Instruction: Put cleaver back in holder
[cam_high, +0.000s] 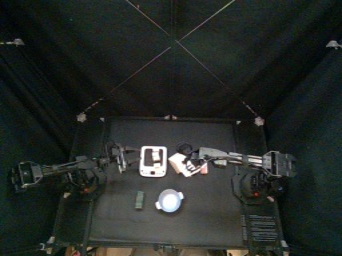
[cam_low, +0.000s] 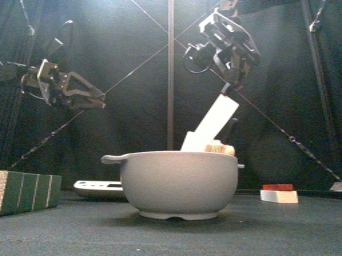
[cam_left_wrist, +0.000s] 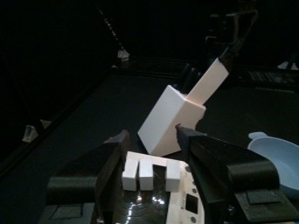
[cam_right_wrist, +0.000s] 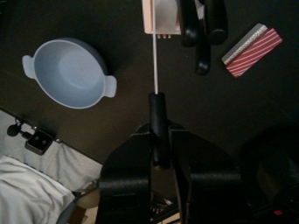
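The cleaver (cam_left_wrist: 201, 92) hangs tilted from your right gripper (cam_low: 225, 55), blade tip down at the holder (cam_left_wrist: 149, 172).

Your right jaws pinch the dark handle; in the right wrist view the blade shows edge-on as a thin line above the holder's slots. Your left gripper (cam_left_wrist: 152, 179) sits away from the holder, jaws spread wide around nothing. Lower with the blade this tilted and I judge it could jam on a slot edge or tip the holder. On the surface (cam_high: 120, 195) you have one cleaver, one holder, one grey bowl (cam_low: 178, 183), one red-striped block (cam_right_wrist: 253, 51), one green bar (cam_low: 27, 192).
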